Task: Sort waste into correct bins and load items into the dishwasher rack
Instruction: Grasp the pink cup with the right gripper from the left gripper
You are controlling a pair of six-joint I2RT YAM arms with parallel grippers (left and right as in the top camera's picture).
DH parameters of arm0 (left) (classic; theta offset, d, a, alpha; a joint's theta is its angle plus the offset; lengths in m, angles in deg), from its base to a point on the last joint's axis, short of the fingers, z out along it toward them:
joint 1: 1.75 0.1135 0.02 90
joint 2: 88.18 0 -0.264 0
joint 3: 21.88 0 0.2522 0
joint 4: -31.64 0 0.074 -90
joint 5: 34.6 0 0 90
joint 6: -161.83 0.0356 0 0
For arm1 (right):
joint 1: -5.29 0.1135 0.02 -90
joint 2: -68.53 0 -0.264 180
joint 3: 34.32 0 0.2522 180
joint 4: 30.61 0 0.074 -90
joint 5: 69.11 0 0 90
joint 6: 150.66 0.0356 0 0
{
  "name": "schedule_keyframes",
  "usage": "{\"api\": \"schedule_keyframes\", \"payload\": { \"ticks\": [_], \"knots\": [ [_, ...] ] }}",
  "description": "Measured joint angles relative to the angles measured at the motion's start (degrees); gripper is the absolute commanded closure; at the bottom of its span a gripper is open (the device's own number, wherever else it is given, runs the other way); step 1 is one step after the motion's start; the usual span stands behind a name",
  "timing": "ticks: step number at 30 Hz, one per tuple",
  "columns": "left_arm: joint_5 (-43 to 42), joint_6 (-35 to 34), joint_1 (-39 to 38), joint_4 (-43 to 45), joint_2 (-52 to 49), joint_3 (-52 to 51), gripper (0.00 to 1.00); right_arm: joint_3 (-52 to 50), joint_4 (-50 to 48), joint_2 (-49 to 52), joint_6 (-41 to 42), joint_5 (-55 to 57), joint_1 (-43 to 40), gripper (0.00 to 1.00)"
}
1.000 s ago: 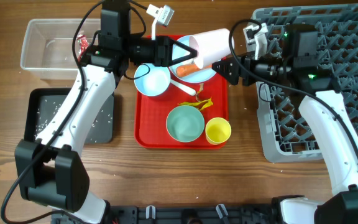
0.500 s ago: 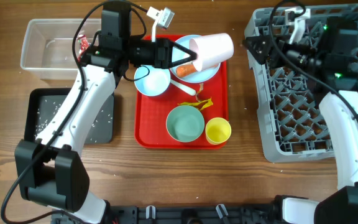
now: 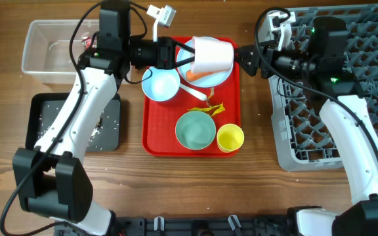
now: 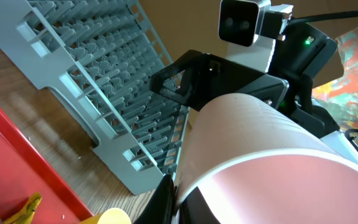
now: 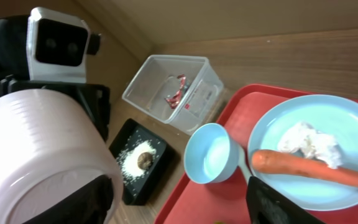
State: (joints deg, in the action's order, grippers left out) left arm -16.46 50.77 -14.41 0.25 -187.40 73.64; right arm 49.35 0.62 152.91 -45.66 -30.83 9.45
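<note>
The small pink cup [image 3: 212, 55] hangs tilted over the pale blue plate [image 3: 210, 78], my left gripper [image 3: 180, 55] shut on its rim. In the left wrist view the cup [image 4: 260, 162] fills the lower right of the frame, pinched at my left gripper [image 4: 173, 202]. My right gripper [image 3: 244, 56] stands open at the cup's base. In the right wrist view my right gripper [image 5: 185, 202] has the cup [image 5: 36, 155] against its left finger, with nothing between the fingers. An orange carrot [image 5: 312, 169] lies on the plate [image 5: 291, 118]. The grey dishwasher rack [image 3: 333, 111] is at the right.
On the red tray [image 3: 156, 134] sit a pale blue bowl [image 3: 160, 84], teal bowl [image 3: 195, 129], yellow cup [image 3: 230, 137], white spoon [image 3: 193, 92] and yellow wrapper [image 3: 207, 109]. The clear tub [image 3: 48, 56] holds a red wrapper [image 5: 176, 93]. The black bin [image 3: 58, 124] holds rice and a brown lump [image 5: 145, 160].
My right gripper pulled back over the rack, then returned left to the cup's base. The left gripper turned the pink cup and shifted it slightly left.
</note>
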Motion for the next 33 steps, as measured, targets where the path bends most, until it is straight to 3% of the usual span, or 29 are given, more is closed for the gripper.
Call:
{"api": "schedule_keyframes", "payload": {
  "ticks": [6, 10, 13, 21, 28, 33],
  "knots": [
    [0.4, 0.0, -1.6, -0.8, 0.0, 0.0, 0.96, 0.0, -0.9, 0.0, 1.2, -4.5, -6.4, 0.15],
    [0.5, 0.0, -1.6, -1.0, 0.0, 0.0, 0.96, 0.0, -7.5, 0.0, -0.9, -17.2, -8.5, 0.09],
    [0.1, 0.2, -1.6, -1.0, 0.0, 0.0, 0.96, 0.0, -8.9, 0.0, -1.5, -25.2, -8.2, 0.09],
    [-2.7, 0.2, -1.4, 0.5, -0.1, 0.0, 0.96, 0.0, -10.8, 6.9, -1.6, -31.7, -3.3, 0.10],
    [-3.1, 0.2, -1.3, 1.0, -0.2, 0.0, 0.96, 0.0, -23.7, 7.5, 4.0, -33.8, 0.2, 0.25],
    [-3.5, 0.2, -1.5, 1.2, -0.2, 0.0, 0.96, 0.0, -23.9, 7.5, 6.2, -33.8, 1.9, 0.25]
  ]
}}
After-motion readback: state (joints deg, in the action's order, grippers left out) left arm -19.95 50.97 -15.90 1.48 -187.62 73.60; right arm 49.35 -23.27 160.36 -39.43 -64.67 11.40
